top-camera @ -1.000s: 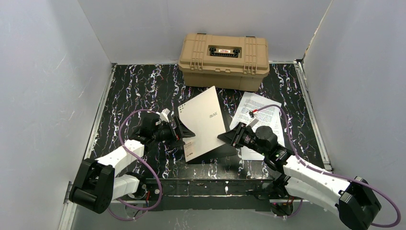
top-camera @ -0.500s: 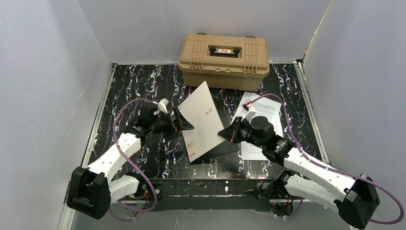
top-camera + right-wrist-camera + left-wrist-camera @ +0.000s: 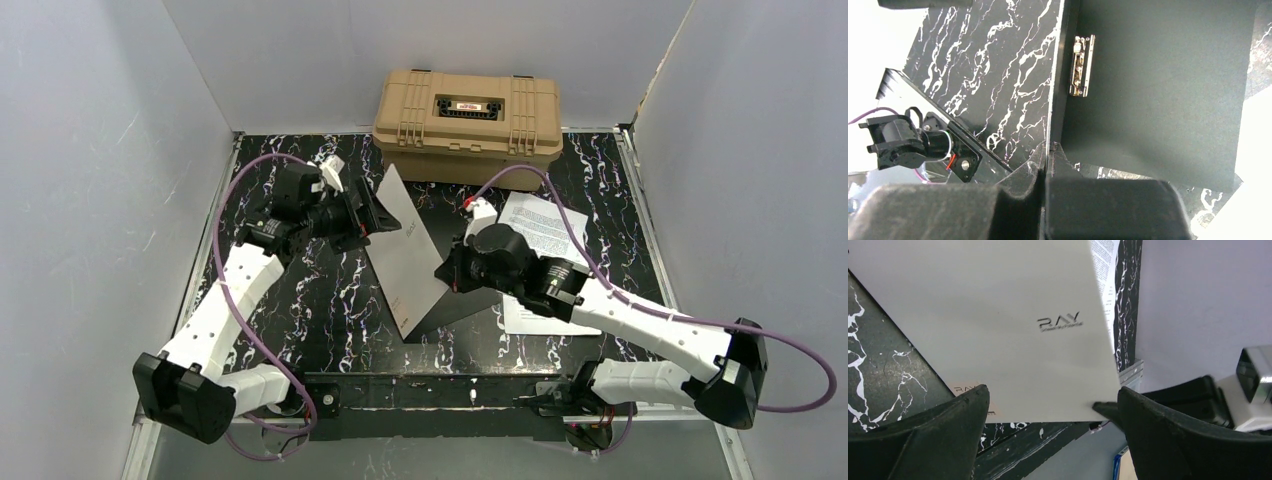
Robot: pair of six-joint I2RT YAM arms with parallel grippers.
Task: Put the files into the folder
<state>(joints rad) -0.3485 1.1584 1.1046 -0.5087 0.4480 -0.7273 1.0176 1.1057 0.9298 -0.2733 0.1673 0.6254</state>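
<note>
Black marbled table [image 3: 330, 290] | folder [image 3: 405, 255] mid-table, lifted half open, its edge clamped between closed fingers of right gripper [image 3: 447, 275] | left gripper [image 3: 385, 218] spread wide beside it, nothing held | files [image 3: 545, 225] lying right of folder, none inserted yet | black inside shown by right wrist and top external, metal clip [image 3: 1081, 65] only by right wrist; printed mark [image 3: 1059, 321] on beige outside by left wrist and top external

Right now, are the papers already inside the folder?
No, the files lie flat to the right of the folder, with none between its covers.
</note>
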